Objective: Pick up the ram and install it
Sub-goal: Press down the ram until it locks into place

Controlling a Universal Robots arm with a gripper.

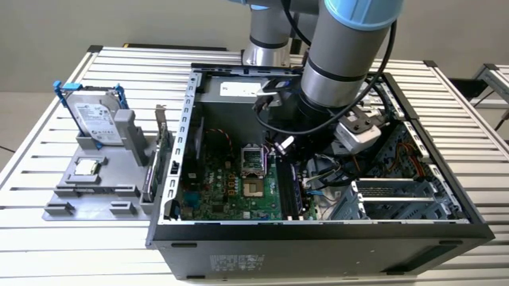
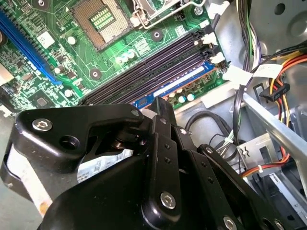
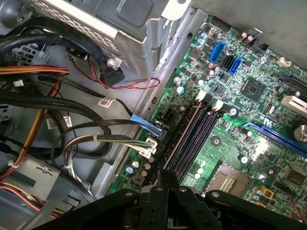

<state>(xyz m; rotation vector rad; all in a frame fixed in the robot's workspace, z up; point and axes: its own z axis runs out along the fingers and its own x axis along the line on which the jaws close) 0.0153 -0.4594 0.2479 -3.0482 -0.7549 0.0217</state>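
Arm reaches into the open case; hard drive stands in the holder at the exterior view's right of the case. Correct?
Not quite: the exterior view shows the hard drive in the holder at that view's left of the case. The arm does reach into the case.

Counts across the bench and the open computer case

One robot arm (image 1: 342,65) reaches into one open computer case (image 1: 318,229), which holds one green motherboard (image 1: 230,185) with one empty processor socket (image 2: 103,21). In the second wrist view, four long memory slots (image 2: 158,67) lie side by side: all black. The first wrist view shows two blue connectors (image 3: 225,57) on the board. On the slatted surface (image 1: 64,238) sits one grey holder tray (image 1: 95,193) carrying one hard drive (image 1: 95,119) and one square silver processor chip (image 1: 87,168).
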